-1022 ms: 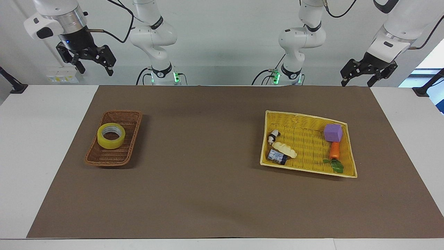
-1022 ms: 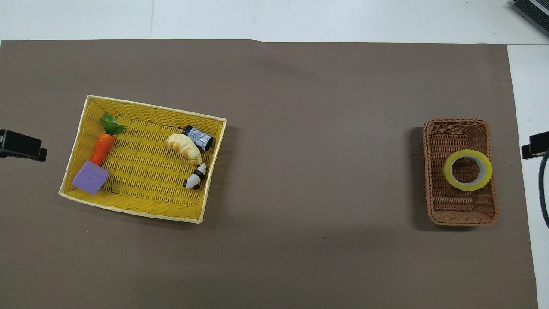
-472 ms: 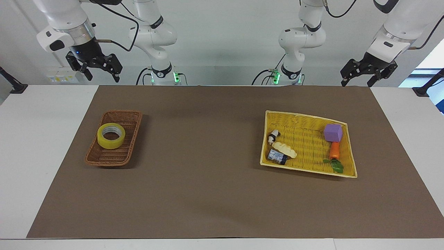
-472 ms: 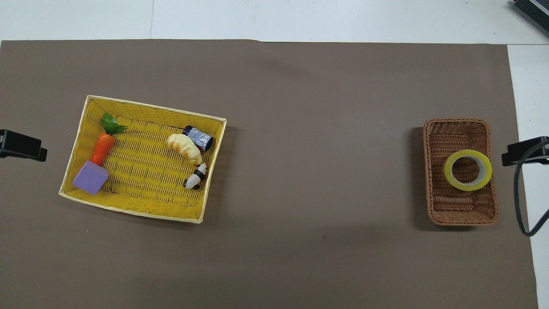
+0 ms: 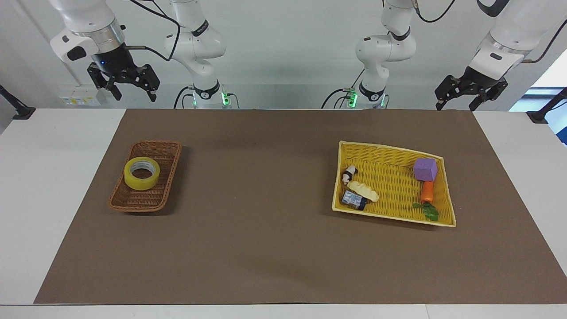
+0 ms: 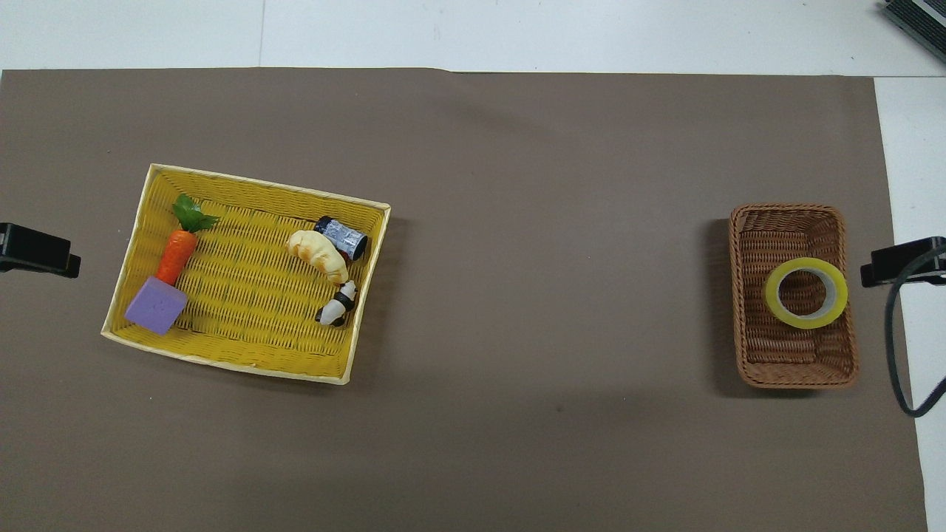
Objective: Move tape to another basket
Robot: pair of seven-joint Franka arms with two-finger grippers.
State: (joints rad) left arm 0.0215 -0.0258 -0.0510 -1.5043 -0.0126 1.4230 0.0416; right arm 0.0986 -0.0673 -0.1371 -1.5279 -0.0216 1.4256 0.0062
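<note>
Tape point(image 5: 142, 173) inside brown basket point(image 5: 170, 153) — both hands' spread fingers only facing.

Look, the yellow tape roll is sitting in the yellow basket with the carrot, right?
Not quite. The tape roll sits alone in the brown wicker basket; the carrot is in the yellow basket. The facing view shows it.

Lab: 2 table-mounted robot arms point(image 5: 195, 48)

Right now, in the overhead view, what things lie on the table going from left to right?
Purple foam cube → orange toy carrot → beige toy croissant → dark brown woven wicker basket holding the yellow translucent tape roll.
</note>
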